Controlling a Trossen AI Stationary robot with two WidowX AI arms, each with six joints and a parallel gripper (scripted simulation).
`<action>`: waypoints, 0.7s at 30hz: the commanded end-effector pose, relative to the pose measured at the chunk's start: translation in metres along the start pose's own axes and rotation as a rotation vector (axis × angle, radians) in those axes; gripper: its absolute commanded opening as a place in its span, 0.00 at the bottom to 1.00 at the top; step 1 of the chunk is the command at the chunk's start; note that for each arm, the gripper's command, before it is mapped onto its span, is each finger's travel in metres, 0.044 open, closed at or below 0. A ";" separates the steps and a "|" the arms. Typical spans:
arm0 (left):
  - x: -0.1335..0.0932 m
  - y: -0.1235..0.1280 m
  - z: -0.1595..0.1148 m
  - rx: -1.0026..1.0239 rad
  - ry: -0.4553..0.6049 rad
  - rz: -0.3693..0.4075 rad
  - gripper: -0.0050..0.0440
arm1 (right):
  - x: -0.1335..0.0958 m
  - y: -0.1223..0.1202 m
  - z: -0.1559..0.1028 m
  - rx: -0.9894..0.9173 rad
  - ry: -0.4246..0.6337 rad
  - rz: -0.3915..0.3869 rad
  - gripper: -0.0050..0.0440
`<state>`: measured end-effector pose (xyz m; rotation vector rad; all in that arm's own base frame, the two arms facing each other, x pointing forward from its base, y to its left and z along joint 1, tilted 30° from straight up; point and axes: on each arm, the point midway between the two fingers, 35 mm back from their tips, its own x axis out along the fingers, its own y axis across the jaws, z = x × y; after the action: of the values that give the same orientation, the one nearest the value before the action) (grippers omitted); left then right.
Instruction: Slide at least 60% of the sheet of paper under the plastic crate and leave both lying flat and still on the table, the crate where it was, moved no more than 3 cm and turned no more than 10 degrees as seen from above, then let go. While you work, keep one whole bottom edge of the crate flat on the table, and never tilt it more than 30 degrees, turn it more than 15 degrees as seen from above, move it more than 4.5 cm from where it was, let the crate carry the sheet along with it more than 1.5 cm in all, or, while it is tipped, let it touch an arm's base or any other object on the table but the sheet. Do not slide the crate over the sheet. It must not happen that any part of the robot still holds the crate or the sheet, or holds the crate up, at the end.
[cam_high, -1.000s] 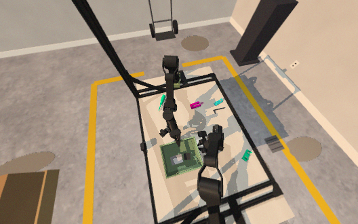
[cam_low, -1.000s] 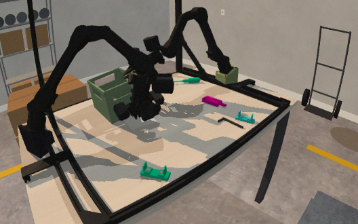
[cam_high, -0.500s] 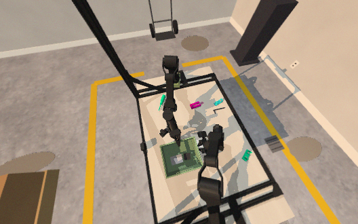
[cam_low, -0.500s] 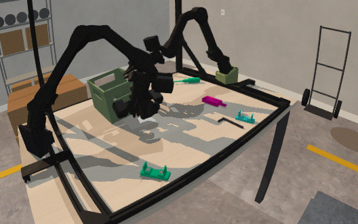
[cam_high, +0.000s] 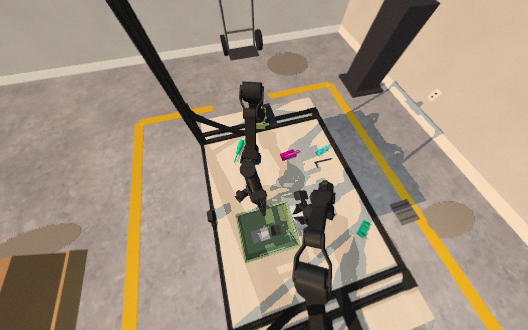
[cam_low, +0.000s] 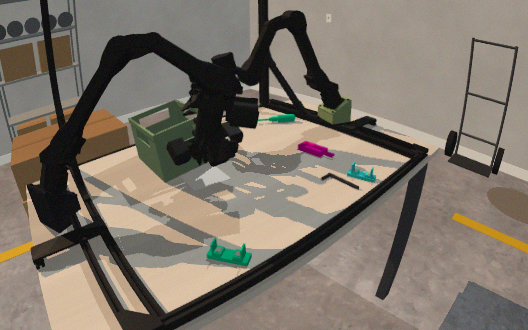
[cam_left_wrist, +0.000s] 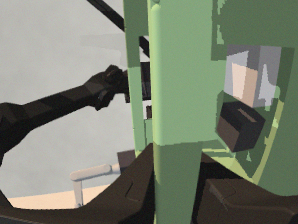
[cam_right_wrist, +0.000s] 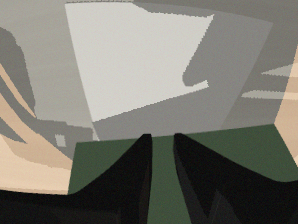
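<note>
The green plastic crate (cam_high: 250, 242) (cam_low: 160, 145) (cam_left_wrist: 170, 100) stands on the left half of the table. My left gripper (cam_high: 262, 210) is shut on its far wall, which fills the left wrist view between the fingers. The pale grey sheet of paper (cam_low: 214, 176) (cam_right_wrist: 135, 65) lies on the table against the crate's right side, partly in shadow. My right gripper (cam_low: 210, 161) (cam_right_wrist: 162, 141) hangs low over the sheet's edge beside the crate. Its fingers are nearly together with nothing between them. A dark green part of the crate (cam_right_wrist: 110, 160) shows under them. The crate does not look tipped.
A green screwdriver (cam_high: 239, 150) (cam_low: 277, 118), a magenta block (cam_high: 290, 156) (cam_low: 315, 148), a teal bracket (cam_high: 322, 150) (cam_low: 361, 173) and a black hex key (cam_low: 340, 180) lie toward the far end. A green bracket (cam_high: 364, 228) (cam_low: 229, 254) lies near the right edge.
</note>
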<state>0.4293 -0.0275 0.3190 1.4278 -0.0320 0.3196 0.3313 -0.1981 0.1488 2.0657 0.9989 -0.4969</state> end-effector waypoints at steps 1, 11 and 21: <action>-0.002 0.032 0.001 -0.022 -0.002 0.081 0.10 | -0.004 0.000 0.011 0.018 0.006 -0.008 0.22; -0.002 0.032 0.001 -0.022 -0.002 0.081 0.10 | -0.020 -0.001 0.042 0.058 0.028 -0.028 0.22; -0.002 0.032 0.001 -0.022 -0.002 0.081 0.10 | -0.022 -0.002 0.046 0.064 0.033 -0.030 0.22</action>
<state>0.4293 -0.0275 0.3191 1.4277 -0.0323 0.3199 0.3153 -0.2420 0.1345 2.1190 1.0444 -0.5222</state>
